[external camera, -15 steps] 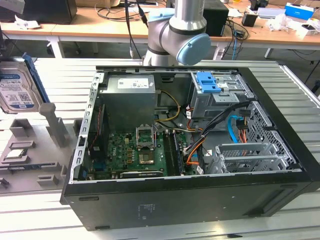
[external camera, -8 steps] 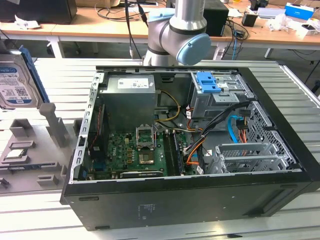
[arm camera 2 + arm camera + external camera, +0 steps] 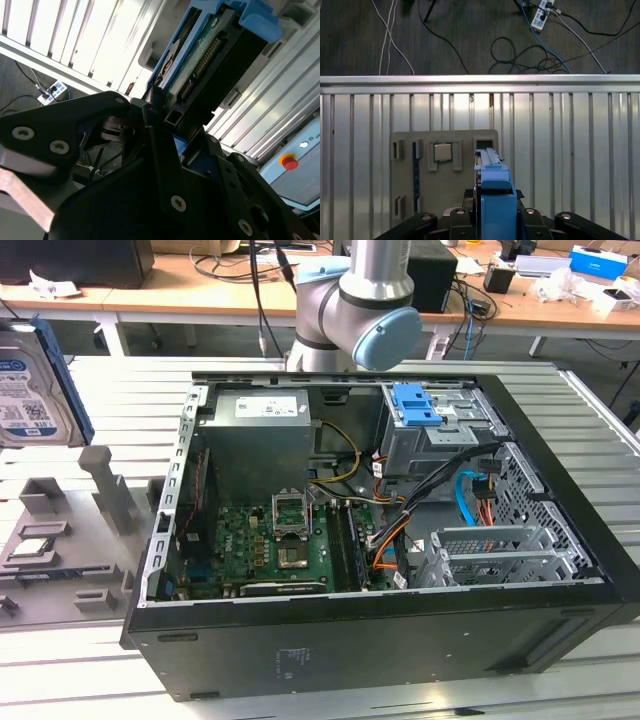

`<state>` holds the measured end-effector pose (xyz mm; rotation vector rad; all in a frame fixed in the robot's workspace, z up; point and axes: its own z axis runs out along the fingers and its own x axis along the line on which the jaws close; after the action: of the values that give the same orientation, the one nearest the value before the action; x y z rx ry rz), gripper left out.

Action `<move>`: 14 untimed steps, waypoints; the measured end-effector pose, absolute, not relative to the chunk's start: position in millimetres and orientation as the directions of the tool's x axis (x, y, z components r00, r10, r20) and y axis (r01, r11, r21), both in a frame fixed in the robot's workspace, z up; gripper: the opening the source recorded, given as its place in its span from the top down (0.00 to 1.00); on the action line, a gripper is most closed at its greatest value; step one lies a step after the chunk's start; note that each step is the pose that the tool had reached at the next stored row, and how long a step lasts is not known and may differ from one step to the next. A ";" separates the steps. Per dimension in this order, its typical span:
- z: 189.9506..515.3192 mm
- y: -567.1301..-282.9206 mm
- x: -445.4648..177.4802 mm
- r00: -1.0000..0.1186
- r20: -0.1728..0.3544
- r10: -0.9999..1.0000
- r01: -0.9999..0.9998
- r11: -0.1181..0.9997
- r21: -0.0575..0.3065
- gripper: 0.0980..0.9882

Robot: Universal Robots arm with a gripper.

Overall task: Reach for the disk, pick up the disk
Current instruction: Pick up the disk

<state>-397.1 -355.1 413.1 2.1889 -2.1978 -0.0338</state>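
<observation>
Blue-framed silver disk [image 3: 496,200] (white-and-blue label, green board edge) stood edge-on, clamped between the jaws, over the grey tray [image 3: 447,195].

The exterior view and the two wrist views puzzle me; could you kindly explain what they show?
The exterior view looks from off the machine: a robot arm stands behind an open computer case on a slatted metal table. The two wrist views come from cameras riding on the arm. In the second wrist view its gripper is closed on the disk, a hard drive in a blue frame. The first wrist view looks down on a grey holder with a small silver chip.
</observation>
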 end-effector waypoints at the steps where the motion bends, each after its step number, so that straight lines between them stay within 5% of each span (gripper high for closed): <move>1: 414.6 -355.1 -397.0 -0.004 0.013 -1.000 -0.999 0.004 0.043 0.70; 14: 449.7 -354.7 -395.2 -0.004 0.016 -1.000 -0.999 0.005 0.048 0.70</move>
<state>-395.2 -354.7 449.7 2.1848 -2.1939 -0.0345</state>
